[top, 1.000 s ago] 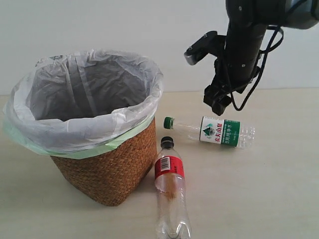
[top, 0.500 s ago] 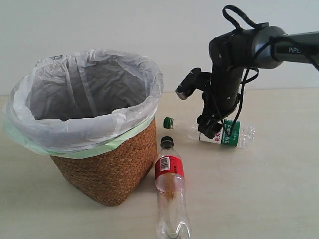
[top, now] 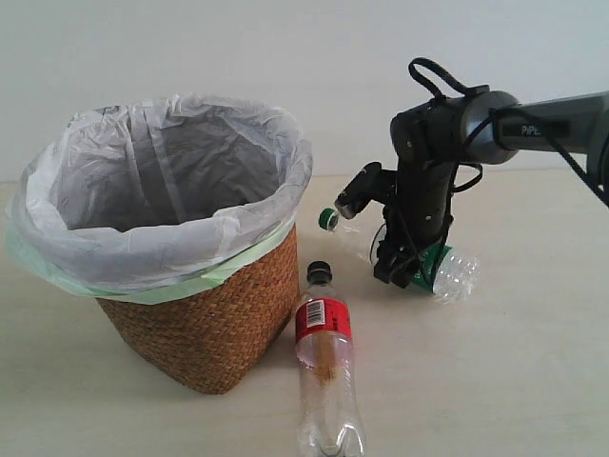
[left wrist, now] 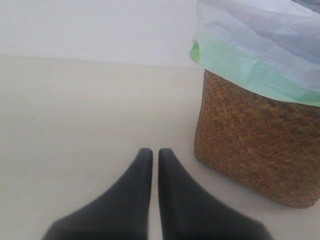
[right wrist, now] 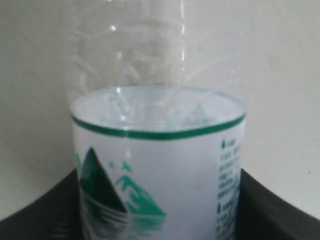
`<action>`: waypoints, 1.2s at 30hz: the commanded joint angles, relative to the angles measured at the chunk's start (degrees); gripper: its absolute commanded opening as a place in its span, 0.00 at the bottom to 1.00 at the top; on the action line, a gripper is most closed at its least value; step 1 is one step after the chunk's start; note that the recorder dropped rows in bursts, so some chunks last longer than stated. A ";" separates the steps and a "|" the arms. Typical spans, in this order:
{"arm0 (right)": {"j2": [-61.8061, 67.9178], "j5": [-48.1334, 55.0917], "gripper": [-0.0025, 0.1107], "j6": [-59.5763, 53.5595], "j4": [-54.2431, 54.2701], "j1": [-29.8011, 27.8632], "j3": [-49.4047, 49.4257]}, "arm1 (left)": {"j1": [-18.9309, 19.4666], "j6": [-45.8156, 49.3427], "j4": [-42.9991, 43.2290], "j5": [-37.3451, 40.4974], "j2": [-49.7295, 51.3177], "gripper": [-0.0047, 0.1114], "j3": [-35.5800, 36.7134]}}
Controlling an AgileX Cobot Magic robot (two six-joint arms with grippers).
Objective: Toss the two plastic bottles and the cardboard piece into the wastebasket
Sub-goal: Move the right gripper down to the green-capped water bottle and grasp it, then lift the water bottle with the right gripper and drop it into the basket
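Our right gripper (top: pixel 398 269) is clamped across the label of the green-capped water bottle (top: pixel 455 274), one finger pressed against each side, toward the far edge of the table (top: pixel 514 381), right of centre. Our left gripper (left wrist: pixel 155 156) hangs with its fingers pinched together on nothing, near the wicker wastebasket (top: pixel 209 328), which stands toward the left edge. The red-labelled bottle (top: pixel 324 367) lies at the near edge, its black cap just beside the basket.
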 commanded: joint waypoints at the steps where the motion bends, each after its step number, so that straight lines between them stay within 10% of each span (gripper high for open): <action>1: -0.54 0.98 0.03 5.30 -0.28 -0.21 -0.05 | 0.04 -0.48 0.17 -0.07 -0.19 0.07 0.23; 27: -33.32 8.12 0.03 33.75 1.02 -6.21 21.70 | 0.04 -0.48 0.17 -0.07 -0.19 0.07 0.23; 36: -40.72 9.58 0.03 35.91 -5.99 -18.76 30.71 | 0.04 -0.48 0.17 -0.07 -0.19 0.07 0.23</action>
